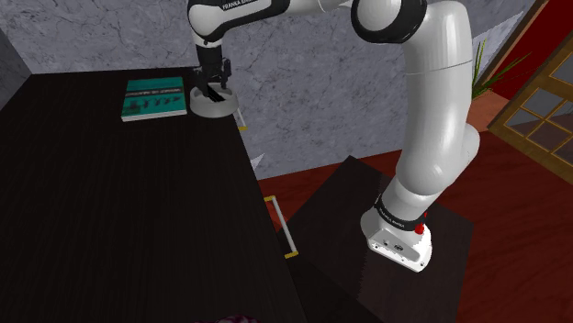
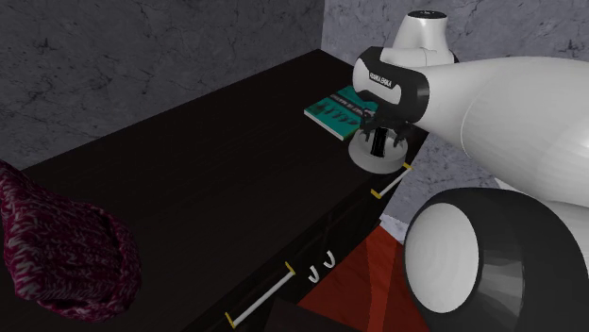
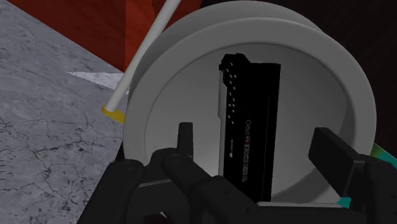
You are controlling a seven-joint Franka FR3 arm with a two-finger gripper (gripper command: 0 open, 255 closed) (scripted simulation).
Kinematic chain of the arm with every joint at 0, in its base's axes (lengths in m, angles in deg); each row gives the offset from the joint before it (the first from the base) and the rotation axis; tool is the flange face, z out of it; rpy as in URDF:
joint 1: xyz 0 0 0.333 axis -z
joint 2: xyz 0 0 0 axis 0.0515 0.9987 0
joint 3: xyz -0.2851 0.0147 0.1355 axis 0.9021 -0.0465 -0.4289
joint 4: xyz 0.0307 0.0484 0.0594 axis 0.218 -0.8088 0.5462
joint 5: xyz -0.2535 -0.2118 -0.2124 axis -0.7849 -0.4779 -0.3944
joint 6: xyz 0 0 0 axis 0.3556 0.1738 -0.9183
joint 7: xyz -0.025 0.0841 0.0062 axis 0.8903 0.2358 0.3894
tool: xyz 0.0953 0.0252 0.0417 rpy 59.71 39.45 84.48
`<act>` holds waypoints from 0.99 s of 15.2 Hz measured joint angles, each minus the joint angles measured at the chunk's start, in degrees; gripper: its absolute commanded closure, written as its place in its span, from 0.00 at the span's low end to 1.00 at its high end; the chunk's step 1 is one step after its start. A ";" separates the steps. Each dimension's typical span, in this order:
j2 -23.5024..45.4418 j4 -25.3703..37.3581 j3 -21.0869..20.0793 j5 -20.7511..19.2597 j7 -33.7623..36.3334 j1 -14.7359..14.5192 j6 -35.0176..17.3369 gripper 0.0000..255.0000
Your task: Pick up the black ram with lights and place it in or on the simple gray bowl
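Observation:
The black ram stick (image 3: 251,114), with small light dots and white lettering, lies inside the plain grey bowl (image 3: 331,70). My gripper (image 3: 261,146) hovers just above it, open, with a gap between each finger and the stick. In the shoulder view the gripper (image 1: 214,77) hangs over the bowl (image 1: 210,105) at the far right corner of the dark table, and the ram (image 1: 218,94) shows as a dark streak in the bowl. From the second exterior view the gripper (image 2: 382,140) points down into the bowl (image 2: 379,158).
A teal book (image 1: 156,99) lies flat just beside the bowl and also appears as the teal book (image 2: 335,108). A maroon patterned object (image 2: 57,250) sits at the table's near end. White drawer handles (image 2: 267,292) line the table's front edge (image 1: 275,216).

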 measured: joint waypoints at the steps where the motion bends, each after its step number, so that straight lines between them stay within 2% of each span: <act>1: 0.00 0.00 0.00 0.00 0.00 0.00 0.00 0.00; 5: -0.15 0.53 -0.05 0.09 -0.08 -0.03 0.66 0.00; 8: -1.00 4.26 -0.37 0.60 -0.55 -0.34 5.06 0.00; 15: -1.64 4.81 -0.51 0.86 -0.68 -0.30 6.29 0.00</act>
